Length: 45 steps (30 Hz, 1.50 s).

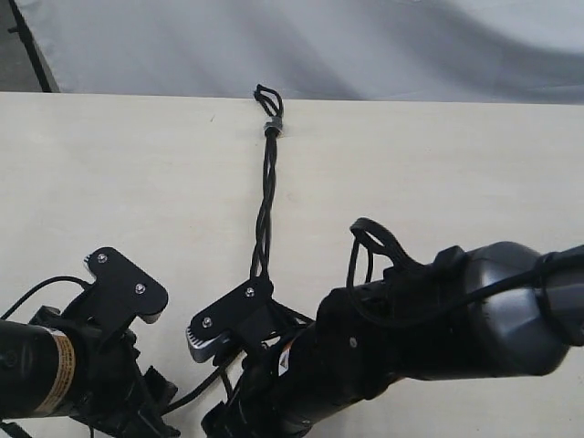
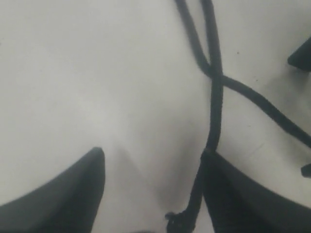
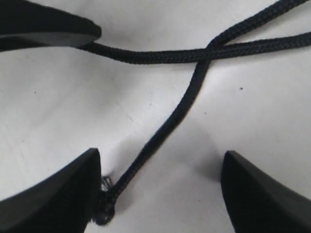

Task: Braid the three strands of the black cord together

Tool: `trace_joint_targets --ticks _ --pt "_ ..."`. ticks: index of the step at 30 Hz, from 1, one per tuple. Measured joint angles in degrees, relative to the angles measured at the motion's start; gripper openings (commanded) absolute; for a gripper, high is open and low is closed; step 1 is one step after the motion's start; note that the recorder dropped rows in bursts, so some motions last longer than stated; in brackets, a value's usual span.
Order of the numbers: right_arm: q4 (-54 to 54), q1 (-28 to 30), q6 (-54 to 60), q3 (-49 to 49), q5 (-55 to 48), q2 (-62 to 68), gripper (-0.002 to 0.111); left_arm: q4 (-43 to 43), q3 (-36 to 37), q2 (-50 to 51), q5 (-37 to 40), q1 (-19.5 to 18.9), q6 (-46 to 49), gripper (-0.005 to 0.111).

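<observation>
The black cord lies on the pale table (image 1: 438, 173), its short loop (image 1: 265, 96) at the far edge and the grey band (image 1: 271, 125) just below. Below the band the three strands (image 1: 265, 205) run twisted together toward me. My left gripper (image 2: 153, 153) stands open, with one strand (image 2: 214, 107) running along the inner side of one finger down to its knotted tip (image 2: 175, 218). My right gripper (image 3: 158, 160) is open too. A loose strand (image 3: 165, 128) crosses its gap, its frayed tip (image 3: 104, 204) against one finger. In the exterior view the right gripper is partly hidden under its arm.
The bulky right arm (image 1: 438, 319) with its thick cable loops (image 1: 374, 242) covers the near right of the table. A black finger of the other gripper (image 3: 43, 24) is over one strand (image 3: 160, 54). A grey backdrop (image 1: 365, 46) stands behind the far edge.
</observation>
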<state>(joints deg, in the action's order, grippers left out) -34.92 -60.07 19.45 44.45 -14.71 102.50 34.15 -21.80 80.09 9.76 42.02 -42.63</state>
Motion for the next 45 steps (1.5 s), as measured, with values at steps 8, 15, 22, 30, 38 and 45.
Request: trace_joint_targets --ticks 8,15,22,30,38,45 --pt "3.08 0.00 0.00 4.82 -1.99 3.53 0.050 0.00 0.00 -0.72 2.24 -4.11 -1.49 0.056" --pt "12.93 0.00 -4.76 5.14 -2.38 4.18 0.001 0.00 0.00 -0.72 2.35 -4.61 -1.49 0.056" --pt "32.08 -0.23 -12.23 7.91 -8.68 4.32 -0.001 0.00 0.00 -0.72 0.38 -4.61 -1.49 0.056" --pt "49.32 -0.23 -16.64 10.18 -14.17 5.05 -0.001 -3.39 3.43 -0.72 -5.87 -4.71 -1.89 0.056" --pt "50.35 -0.23 -18.33 10.18 -14.17 5.05 -0.001 -2.82 8.74 -0.84 -20.42 -4.71 -1.89 0.056" --pt "50.39 -0.23 -19.45 10.18 -14.17 5.05 -0.001 0.85 8.92 -0.84 -21.66 -4.71 -1.89 0.056"
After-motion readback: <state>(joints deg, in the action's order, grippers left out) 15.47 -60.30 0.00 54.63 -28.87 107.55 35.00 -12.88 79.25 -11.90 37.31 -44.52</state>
